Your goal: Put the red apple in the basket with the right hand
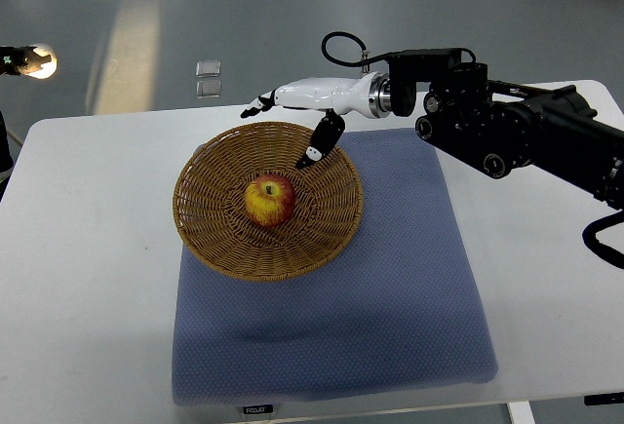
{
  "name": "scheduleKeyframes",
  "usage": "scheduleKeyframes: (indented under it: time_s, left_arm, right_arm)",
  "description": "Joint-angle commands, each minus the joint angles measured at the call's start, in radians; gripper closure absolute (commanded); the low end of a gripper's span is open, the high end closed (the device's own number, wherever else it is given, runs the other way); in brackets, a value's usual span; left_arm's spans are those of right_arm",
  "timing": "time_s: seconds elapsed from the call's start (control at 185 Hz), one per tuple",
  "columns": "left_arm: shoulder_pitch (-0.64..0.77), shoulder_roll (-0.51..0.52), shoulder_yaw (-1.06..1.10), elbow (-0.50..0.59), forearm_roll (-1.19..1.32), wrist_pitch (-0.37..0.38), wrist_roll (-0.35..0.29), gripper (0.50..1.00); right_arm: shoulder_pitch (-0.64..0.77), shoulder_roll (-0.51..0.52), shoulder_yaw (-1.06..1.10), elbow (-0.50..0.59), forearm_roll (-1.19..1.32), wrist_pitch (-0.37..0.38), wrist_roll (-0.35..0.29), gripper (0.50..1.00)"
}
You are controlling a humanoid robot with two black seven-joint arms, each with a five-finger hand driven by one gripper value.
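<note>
The red apple (270, 200), streaked with yellow, sits stem up in the middle of the basket (210, 234). The basket is a round, shallow bowl of tan wicker, upright, holding only the apple

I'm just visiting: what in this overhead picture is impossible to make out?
- Basket floor under the red apple: hidden by the fruit, top view.
- Right hand palm side: turned away from the camera.
- Right arm past the elbow: cut off by the right edge.
- Left arm: outside the picture.
- Label on the blue mat: too small to read.
</note>
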Motion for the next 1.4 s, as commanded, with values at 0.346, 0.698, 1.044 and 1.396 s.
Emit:
scheduleKeyframes:
  time_s: [0.346, 0.698, 1.044, 1.396]
  left_arm:
    - [-0.001, 0.000, 0.000, -0.001, 0.000, 0.000, 0.000, 0.500]
    - [-0.001, 0.000, 0.000, 0.001, 0.000, 0.000, 0.000, 0.500]
    - [-0.001, 0.000, 0.000, -0.001, 0.000, 0.000, 0.000, 0.500]
    - [0.000, 0.000, 0.000, -0.001, 0.000, 0.000, 0.000, 0.500]
  right_arm:
    - [-0.043, -0.019, 0.198, -0.122, 0.664, -0.014, -0.003, 0.579]
    - [-0.089, -0.019, 0.201, -0.214, 1.142, -0.080, -0.038, 0.579]
    - [-0.197, -0.022, 0.201, -0.259, 1.425, -0.088, -0.054, 0.579]
    - [-0.229, -0.048, 0.202, -0.259, 1.670, -0.093, -0.074, 0.579]
